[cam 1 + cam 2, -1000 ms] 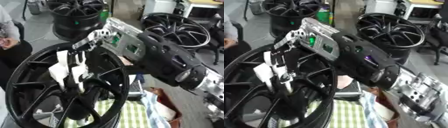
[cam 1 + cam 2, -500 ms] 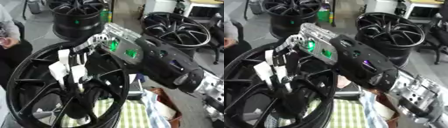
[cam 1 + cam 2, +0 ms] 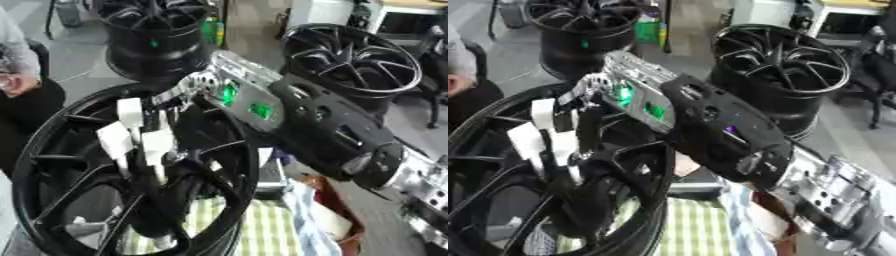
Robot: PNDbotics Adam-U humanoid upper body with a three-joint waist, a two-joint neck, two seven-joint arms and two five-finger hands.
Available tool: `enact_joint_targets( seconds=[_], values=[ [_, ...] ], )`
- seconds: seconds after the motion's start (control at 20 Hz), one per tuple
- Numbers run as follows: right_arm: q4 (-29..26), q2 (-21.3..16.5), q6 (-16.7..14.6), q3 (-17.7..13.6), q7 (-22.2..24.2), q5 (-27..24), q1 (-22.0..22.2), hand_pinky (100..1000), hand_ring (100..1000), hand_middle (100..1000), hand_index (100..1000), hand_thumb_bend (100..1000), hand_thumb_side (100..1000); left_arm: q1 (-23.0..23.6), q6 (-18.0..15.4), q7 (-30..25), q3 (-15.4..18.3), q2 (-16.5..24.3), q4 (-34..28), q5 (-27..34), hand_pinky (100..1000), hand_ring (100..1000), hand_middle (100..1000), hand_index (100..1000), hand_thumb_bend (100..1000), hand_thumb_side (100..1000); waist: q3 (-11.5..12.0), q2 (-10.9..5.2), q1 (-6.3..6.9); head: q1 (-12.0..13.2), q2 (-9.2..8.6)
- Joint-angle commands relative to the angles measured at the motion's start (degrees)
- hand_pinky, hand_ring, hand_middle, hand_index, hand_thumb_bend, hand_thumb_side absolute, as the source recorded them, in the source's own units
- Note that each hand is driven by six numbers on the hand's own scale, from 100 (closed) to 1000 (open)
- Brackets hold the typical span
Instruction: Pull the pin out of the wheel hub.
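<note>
the right hand (image 3: 153,135), coming in from the upper right on its black arm (image 3: 324,130), is reaching down into the middle of the black wheel hub (image 3: 52,165) standing over a green checked cloth (image 3: 262,225), metal-and-black fingers (image 3: 112,142) curling there, though the pin is hiding from view.

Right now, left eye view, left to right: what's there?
Large black spoked wheel hub → metal-and-black right robot hand → black robot forearm with green lights → second black spoked wheel standing behind.
</note>
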Motion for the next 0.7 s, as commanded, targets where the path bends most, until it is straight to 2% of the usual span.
enact_joint_targets(
  seconds=[0.05, 0.4, 0.7],
  values=[
    [-0.2, 0.0, 1.3, -1.3, -0.1, 0.5, -0.7, 776, 777, 760, 817, 375, 253, -0.3, 0.0, -0.2, 0.1, 0.3, -0.7, 0.2, 841, 909, 798, 805, 125, 644, 0.1, -0.45, 0.37, -0.2, -0.58],
    [-0.9, 0.8, 3.8, -1.5, -4.0, -0.4, 0.1, 764, 764, 723, 791, 349, 288, -0.1, 0.1, -0.1, 0.2, 0.1, -0.7, 0.2, 842, 910, 799, 805, 123, 645, 0.2, -0.34, 0.39, -0.4, -0.74],
    [-0.9, 1.3, 4.8, -1.0, -4.9, -0.7, 0.7, 760, 758, 703, 774, 338, 222, -0.3, 0.0, -0.1, 0.2, 0.1, -0.7, 0.2, 842, 910, 798, 805, 122, 645, 0.3, -0.25, 0.32, -0.3, -0.95]
  ],
)
